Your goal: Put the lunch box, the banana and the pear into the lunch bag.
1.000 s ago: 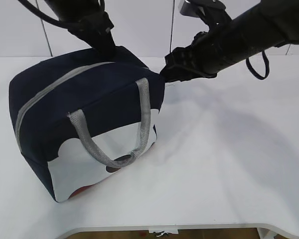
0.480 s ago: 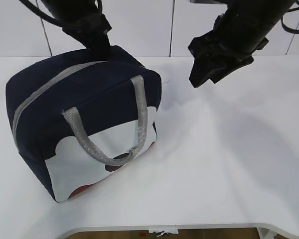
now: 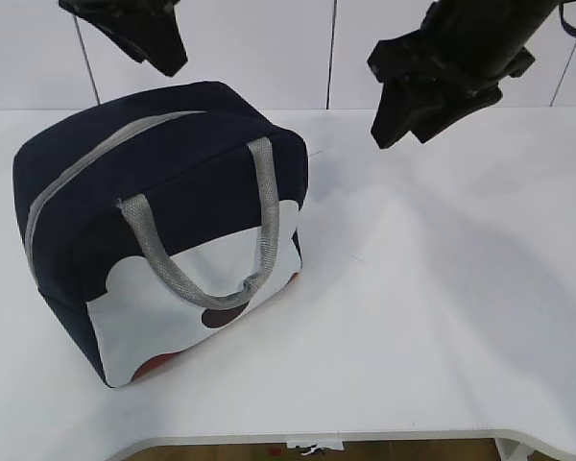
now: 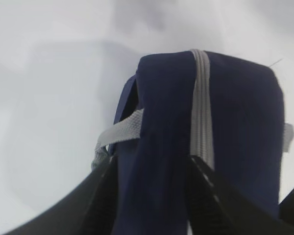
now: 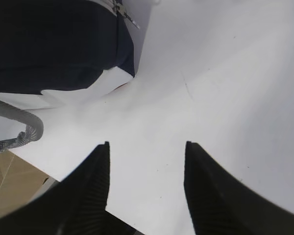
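My lunch bag [image 3: 163, 230] stands on the left half of the white table [image 3: 442, 317] with its grey zipper [image 3: 86, 173] run shut, so I can't see what is inside. My left gripper [image 3: 149, 38] hangs above the bag's rear top edge, jaws parted and holding nothing. My right gripper [image 3: 403, 120] hovers over bare table to the bag's right, also parted and empty (fingers [image 5: 95, 186] well apart). The bag is navy, with grey webbing handles [image 3: 202, 269] and a white lower panel.
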Available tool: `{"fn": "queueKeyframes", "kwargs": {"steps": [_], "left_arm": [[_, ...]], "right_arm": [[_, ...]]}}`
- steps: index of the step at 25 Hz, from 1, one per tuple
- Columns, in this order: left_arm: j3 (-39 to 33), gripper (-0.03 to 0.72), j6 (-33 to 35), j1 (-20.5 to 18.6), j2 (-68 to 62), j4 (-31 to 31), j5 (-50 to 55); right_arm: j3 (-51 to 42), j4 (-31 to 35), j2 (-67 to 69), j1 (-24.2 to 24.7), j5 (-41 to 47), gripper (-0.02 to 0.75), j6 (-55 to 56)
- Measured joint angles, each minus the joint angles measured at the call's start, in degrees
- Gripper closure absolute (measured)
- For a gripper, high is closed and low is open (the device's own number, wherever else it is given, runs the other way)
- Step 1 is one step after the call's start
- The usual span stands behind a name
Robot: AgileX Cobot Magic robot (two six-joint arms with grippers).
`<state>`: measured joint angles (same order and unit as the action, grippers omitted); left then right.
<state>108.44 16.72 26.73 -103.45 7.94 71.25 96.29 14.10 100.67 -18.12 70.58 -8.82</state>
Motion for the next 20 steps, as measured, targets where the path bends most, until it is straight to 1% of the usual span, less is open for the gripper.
{"fn": "queueKeyframes", "kwargs": {"steps": [4,5,8,9,10,11,14,16,17,19,20], "left_arm": [[0.0,0.342,-3.9,0.0,4.8,-1.4,0.2],[-0.8,0.341,-5.3,0.0,6.5,-3.3,0.2],[-1.9,0.341,-6.2,0.0,8.1,-4.4,0.3],[-4.8,0.341,-7.3,0.0,12.5,-5.2,0.4],[-6.5,0.340,-7.3,0.0,14.2,-5.3,0.4],[-6.7,0.340,-7.4,0.0,15.4,-5.3,0.5],[-11.7,0.340,-7.5,0.0,21.3,-5.9,0.8],[-13.9,0.340,-7.5,0.0,22.2,-6.5,0.9],[-16.0,0.340,-7.5,0.0,27.3,-6.9,0.9],[-17.1,0.340,-7.6,0.0,30.4,-7.2,0.9],[-20.5,0.340,-7.6,0.0,32.5,-7.5,0.9]], "right_arm": [[0.0,-1.7,-2.9,0.0,0.1,0.351,1.0],[-0.4,-2.0,-4.0,0.0,0.1,0.351,1.0],[-2.2,-2.4,-7.7,0.0,0.3,0.351,1.2],[-3.1,-2.4,-9.2,0.0,0.3,0.351,1.2],[-4.2,-2.4,-10.5,0.0,0.3,0.352,1.2],[-5.4,-2.4,-12.1,0.0,0.5,0.352,1.2],[-8.9,-2.5,-16.5,0.0,0.8,0.352,1.2],[-11.5,-2.5,-19.8,0.0,0.9,0.352,1.2],[-12.9,-2.5,-21.6,0.0,1.0,0.352,1.2],[-15.4,-2.5,-24.9,0.0,1.0,0.353,1.4],[-16.3,-2.5,-26.3,0.0,1.1,0.353,1.4]]}}
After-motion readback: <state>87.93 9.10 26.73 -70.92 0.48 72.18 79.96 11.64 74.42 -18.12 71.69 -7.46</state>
